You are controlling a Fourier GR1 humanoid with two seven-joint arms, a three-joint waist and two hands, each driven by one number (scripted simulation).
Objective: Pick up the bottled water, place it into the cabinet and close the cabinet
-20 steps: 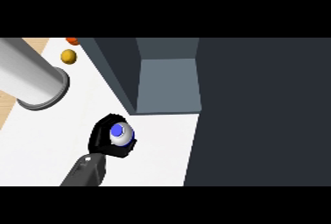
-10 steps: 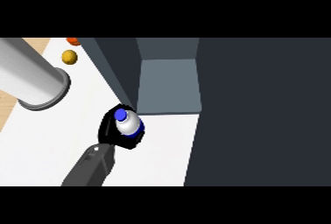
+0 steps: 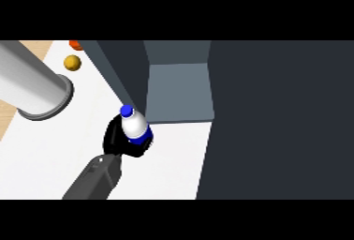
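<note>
The bottled water [image 3: 135,124] is white with a blue cap and a blue label. My left hand [image 3: 119,140] is shut on it, fingers curled round its lower part. The bottle tilts, with its cap pointing up and left, just at the lower left corner of the open cabinet [image 3: 178,89]. The cabinet shows a grey inside. Its dark door [image 3: 276,122] stands open and fills the right side of the view. My right hand does not show.
A thick grey cylinder stands at the upper left, close to the view. An orange ball [image 3: 72,62] and a red-orange thing [image 3: 75,44] lie at the far left of the white counter [image 3: 48,154]. The cabinet's dark side wall [image 3: 128,70] rises just above the bottle.
My left hand has carried the bottle forward and slightly right, up to the cabinet's opening. The bottle now shows more of its side, and more forearm is in view.
</note>
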